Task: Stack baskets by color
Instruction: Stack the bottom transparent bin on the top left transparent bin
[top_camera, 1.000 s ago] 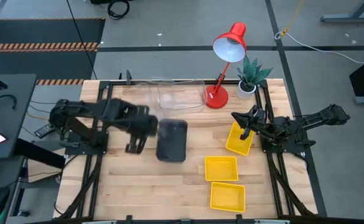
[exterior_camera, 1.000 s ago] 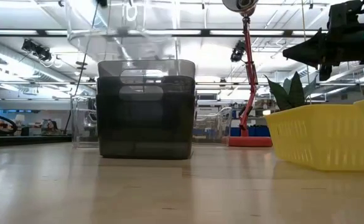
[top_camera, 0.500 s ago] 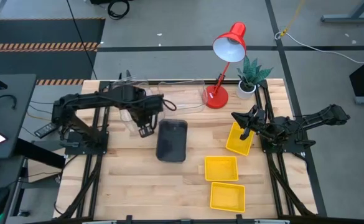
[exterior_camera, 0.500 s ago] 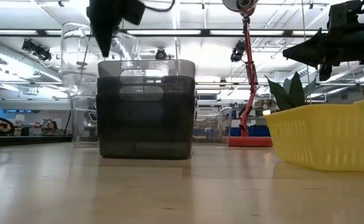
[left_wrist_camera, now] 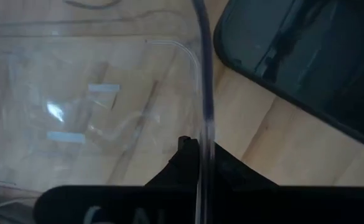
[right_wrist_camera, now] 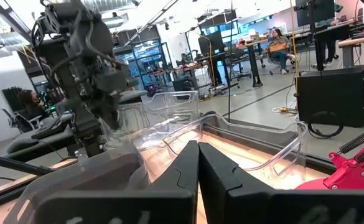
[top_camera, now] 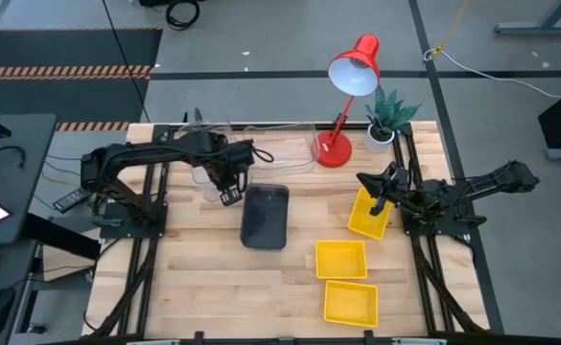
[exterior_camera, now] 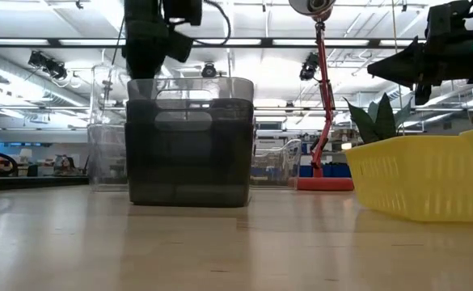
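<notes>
Left fingers [left_wrist_camera: 200,152] clenched on thin rim of clear basket [top_camera: 208,172], carried above desk [top_camera: 213,278] at 11 o'clock. Second clear basket [top_camera: 278,146] lies toward 1 o'clock from fingers, long axis 9-to-3; left arm nearer. Grey basket [top_camera: 265,216] alongside, smooth, rounded corners. Right fingers [top_camera: 377,204] clenched, empty, over tilted yellow basket [top_camera: 366,218] at 3 o'clock.

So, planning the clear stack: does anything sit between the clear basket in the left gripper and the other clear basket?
Nothing visible. The left gripper is shut on a see-through plastic basket; the second clear basket lies beside it, the dark grey basket off that line.
</notes>
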`<action>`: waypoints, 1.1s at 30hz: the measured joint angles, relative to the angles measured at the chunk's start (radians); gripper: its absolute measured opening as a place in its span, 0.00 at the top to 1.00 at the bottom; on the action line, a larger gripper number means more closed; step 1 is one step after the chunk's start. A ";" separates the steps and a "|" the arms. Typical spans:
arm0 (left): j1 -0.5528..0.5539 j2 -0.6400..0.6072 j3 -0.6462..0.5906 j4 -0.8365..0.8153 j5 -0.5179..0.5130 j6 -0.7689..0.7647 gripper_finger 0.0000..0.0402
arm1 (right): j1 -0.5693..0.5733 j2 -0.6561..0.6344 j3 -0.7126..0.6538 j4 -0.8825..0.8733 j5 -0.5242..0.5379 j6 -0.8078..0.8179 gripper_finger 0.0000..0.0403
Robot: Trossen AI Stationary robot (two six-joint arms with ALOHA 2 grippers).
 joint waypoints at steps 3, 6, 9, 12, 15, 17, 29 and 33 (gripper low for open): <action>-0.004 0.001 -0.046 0.041 -0.001 0.000 0.96 | 0.000 0.000 0.000 0.000 0.000 0.000 0.97; -0.008 0.001 -0.079 0.059 0.002 0.002 0.96 | 0.000 0.000 0.000 0.000 0.000 0.000 0.97; -0.009 0.001 -0.112 0.080 0.027 0.004 0.95 | 0.000 0.000 0.000 0.000 0.000 0.000 0.97; -0.009 0.001 -0.151 0.091 0.031 0.021 0.91 | 0.000 0.000 0.000 0.000 0.000 0.000 0.97; -0.009 0.001 -0.187 0.123 0.030 0.045 0.86 | 0.000 0.000 0.000 0.000 0.000 0.000 0.97; -0.009 0.000 -0.205 0.133 0.030 0.053 0.80 | 0.000 0.000 0.000 0.000 0.000 0.000 0.97; -0.008 0.002 -0.189 0.076 0.021 0.086 0.38 | 0.000 0.000 0.000 0.000 0.000 0.000 0.97; -0.008 0.001 -0.129 0.024 -0.004 0.075 0.37 | 0.000 0.000 0.000 0.000 0.000 0.000 0.97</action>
